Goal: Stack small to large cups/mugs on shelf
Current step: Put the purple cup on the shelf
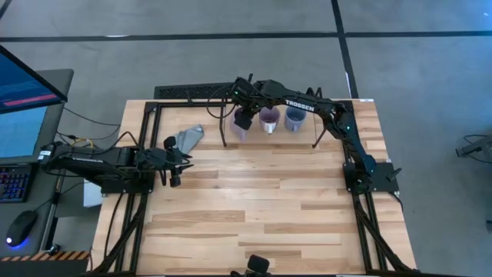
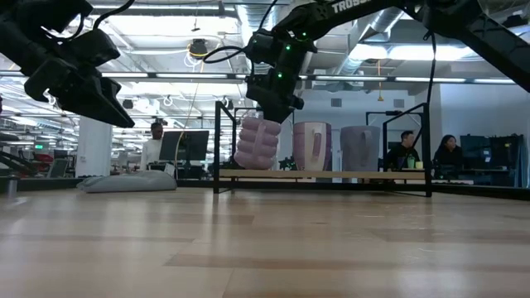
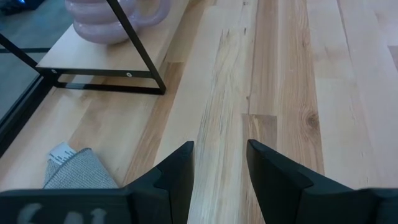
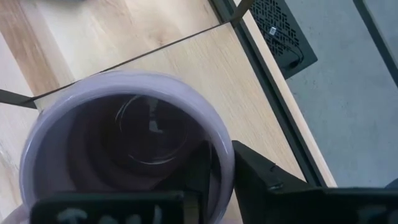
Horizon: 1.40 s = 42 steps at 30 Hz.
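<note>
I see the pale lilac mug [image 2: 257,143] at one end of the shelf [image 2: 323,175], its base just above the board, rim pinched by my right tool [image 4: 221,177]: one finger inside, one outside. Beside it stand the purple mug [image 2: 310,146], then the blue-grey mug [image 2: 359,148]. Away from the shelf, near the grey folded wedge [image 1: 188,137], my left tool [image 3: 220,171] hovers open over the desk [image 1: 261,208].

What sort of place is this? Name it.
Probably an open-plan office or robotics lab: seated people at desks behind the table, a monitor with keyboard beside it, exposed ceiling ducts.
</note>
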Motion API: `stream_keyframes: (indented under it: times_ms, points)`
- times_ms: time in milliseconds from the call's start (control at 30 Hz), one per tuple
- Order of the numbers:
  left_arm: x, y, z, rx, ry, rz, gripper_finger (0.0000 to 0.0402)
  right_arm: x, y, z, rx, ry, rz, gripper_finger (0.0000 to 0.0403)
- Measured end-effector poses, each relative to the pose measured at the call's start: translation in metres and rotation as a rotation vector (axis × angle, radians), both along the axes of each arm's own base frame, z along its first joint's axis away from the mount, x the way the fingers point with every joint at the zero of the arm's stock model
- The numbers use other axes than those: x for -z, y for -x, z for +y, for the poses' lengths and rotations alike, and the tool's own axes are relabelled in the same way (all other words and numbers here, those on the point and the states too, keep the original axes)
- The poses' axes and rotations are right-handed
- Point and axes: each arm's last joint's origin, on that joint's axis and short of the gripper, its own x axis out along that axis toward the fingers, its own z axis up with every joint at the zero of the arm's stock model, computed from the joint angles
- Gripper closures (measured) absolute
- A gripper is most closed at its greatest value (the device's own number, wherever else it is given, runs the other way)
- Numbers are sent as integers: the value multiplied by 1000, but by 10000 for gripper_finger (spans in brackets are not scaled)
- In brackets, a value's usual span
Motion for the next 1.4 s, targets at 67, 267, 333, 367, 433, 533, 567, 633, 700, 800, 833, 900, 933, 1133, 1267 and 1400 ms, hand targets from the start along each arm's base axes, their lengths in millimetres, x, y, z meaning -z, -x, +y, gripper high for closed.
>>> stream_keyframes:
  times_ms: [67,267,333,367,433,533,567,633,700,800,833,900,933,1133,1267,1400]
  points:
    - [0,0,0,0,0,0,262,0,0,0,1,-1,0,311]
    - [0,0,0,0,0,0,262,0,-1,0,-5,6,-7,290]
    - [0,0,0,0,0,-1,262,-1,-2,-1,-6,13,-21,289]
    - [0,0,0,-1,0,-1,262,-1,-3,-1,-6,16,-27,289]
    - [0,0,0,0,0,-1,262,-2,-4,-2,-7,21,-38,289]
    - [0,0,0,-1,0,-1,262,-2,-4,-2,-25,32,-40,289]
    - [0,0,0,0,0,-1,262,-2,-4,-2,-27,34,-41,289]
    - [0,0,0,0,0,-1,262,-3,-5,-2,-28,38,-48,289]
    - [0,0,0,0,0,-1,262,-3,-6,-3,-42,48,-53,289]
    - [0,0,0,0,0,-1,262,-4,-7,-3,-72,64,-50,289]
    - [0,0,0,0,0,-1,262,-4,-7,-3,-73,65,-52,289]
    - [0,0,0,0,0,-1,262,-4,-8,-3,-73,69,-59,289]
    - [0,0,0,0,0,-1,262,-4,-8,-3,-73,70,-62,289]
    - [0,0,0,0,0,-1,262,-5,-9,-4,-74,79,-77,289]
    - [0,0,0,-1,0,-2,262,-5,-9,-4,-74,77,-74,289]
    - [0,0,0,-1,0,-2,262,-5,-10,0,-81,73,-68,289]
